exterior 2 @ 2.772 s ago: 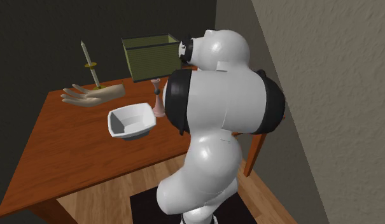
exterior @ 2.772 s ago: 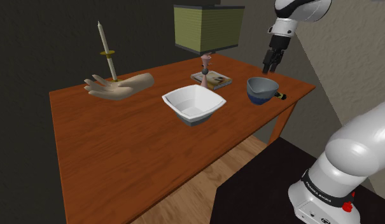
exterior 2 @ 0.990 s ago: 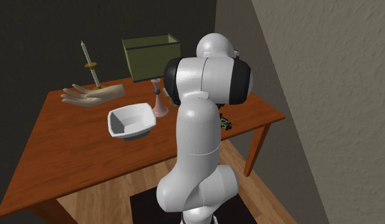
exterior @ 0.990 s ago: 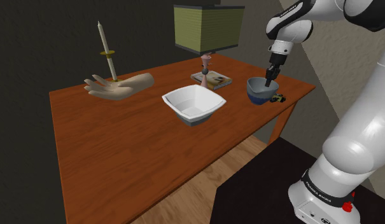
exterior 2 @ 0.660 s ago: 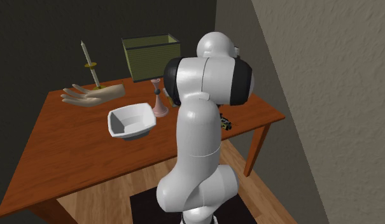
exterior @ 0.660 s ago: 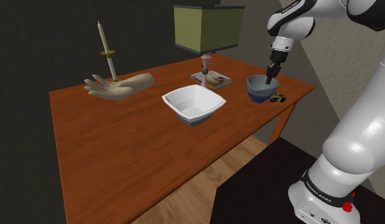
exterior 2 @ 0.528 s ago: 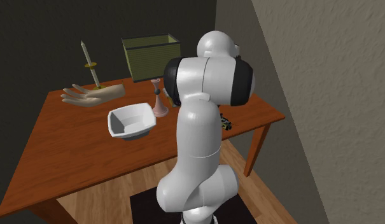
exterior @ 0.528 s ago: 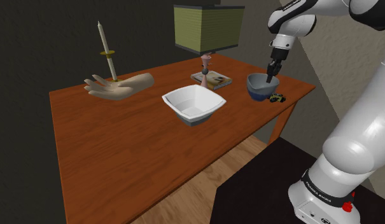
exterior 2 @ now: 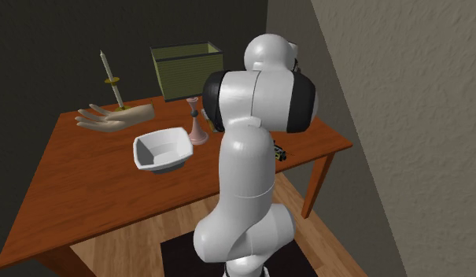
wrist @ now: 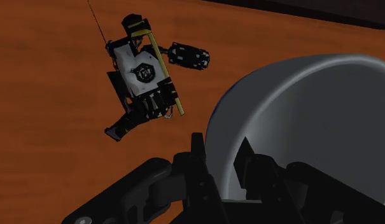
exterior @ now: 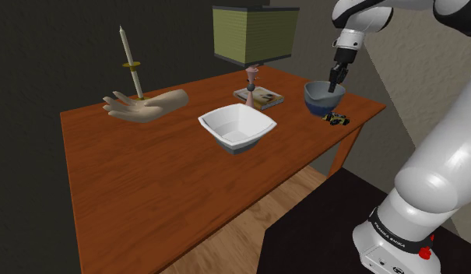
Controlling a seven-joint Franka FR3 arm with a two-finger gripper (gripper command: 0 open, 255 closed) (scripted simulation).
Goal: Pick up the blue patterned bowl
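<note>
Round bowl (exterior: pixel 319 102) blue outside, grey inside; square bowl (exterior: pixel 237 127) white; table (exterior: pixel 148 187) reddish-brown; lampshade (exterior: pixel 253 33) olive; toy car (wrist: pixel 146 70) black, yellow.

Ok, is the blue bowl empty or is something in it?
Empty, as far as shows: the bowl has a bare grey inside in the wrist view, with the fingers clasping its rim.

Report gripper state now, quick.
Gripper: closed, fingers clasping the rim of the blue bowl.
</note>
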